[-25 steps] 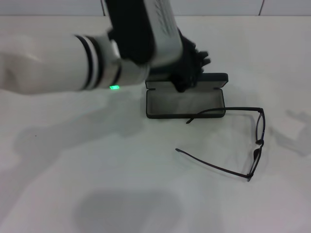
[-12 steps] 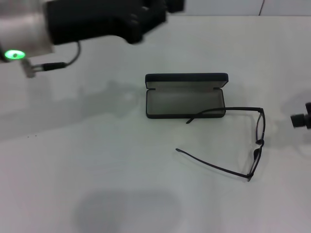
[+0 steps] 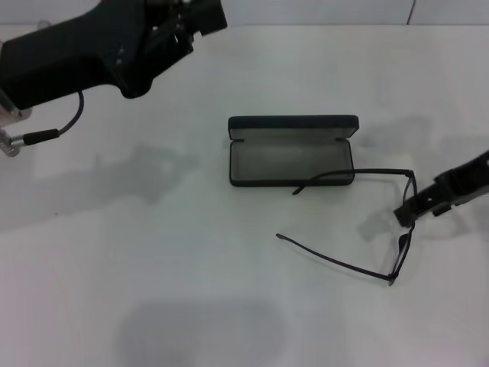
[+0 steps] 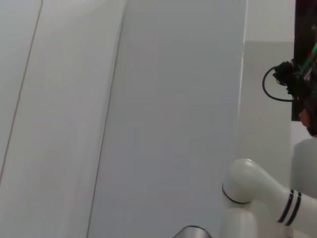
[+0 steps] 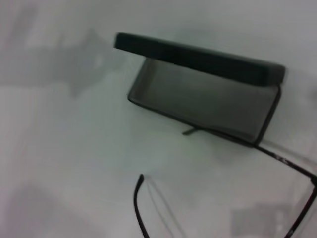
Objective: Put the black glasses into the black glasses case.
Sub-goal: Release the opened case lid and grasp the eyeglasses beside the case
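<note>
The black glasses case [image 3: 291, 151] lies open near the middle of the white surface [image 3: 191, 267], its lid standing up at the far side and the grey lining facing up. The black glasses [image 3: 359, 222] lie unfolded on the surface just in front and to the right of the case — one temple arm rests with its tip over the near edge of the case, the other stretches out to the left. The lenses stand at the right end of the frame. The right hand [image 3: 416, 205] comes in from the right edge of the head view and its tip is at the front of the frame, close to the bridge; if it touches the frame, one cannot tell, and also not if its fingers are open or closed. The left hand [image 3: 191, 19] is held high at the far left, well apart from the case and the glasses — its fingers cannot be read either.
</note>
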